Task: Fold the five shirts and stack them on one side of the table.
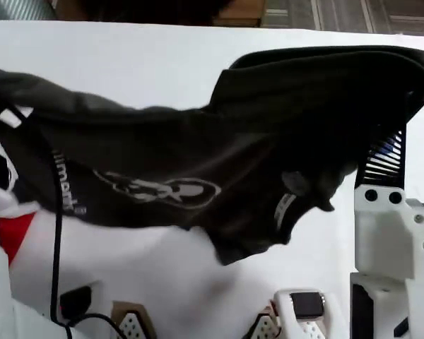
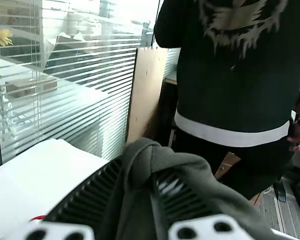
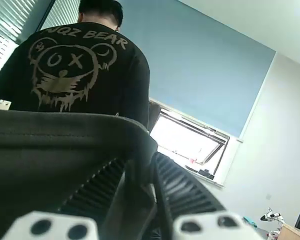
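Left gripper: jaws closed on a bunched fold of the dark shirt, with the cloth running up between the ribbed fingers and spilling over them. Right gripper: jaws likewise closed, a narrow pinch of the same cloth caught between them and a broad span of shirt draped across in front.

In the high view the dark shirt hangs spread above the white table, printed side visible, its middle sagging low between the two held points. One end is draped over the ribbed finger of a white arm at the table's edge. A white cloth with a red patch lies beneath the opposite end, and a black cable crosses that end of the shirt.

Judged step: carrying the shirt out flat for laying down, before any fold.

Fault conditions:
- Slip. Each grip holds a small bunch, not a flat hem; tension between the arms could pull cloth free.
- Snag. Cloth over the finger ribs may not release cleanly on opening.
- Drag. The sagging middle could catch the cloth below or the cable and displace it.
- Creasing. The curled lower edge may land folded under.
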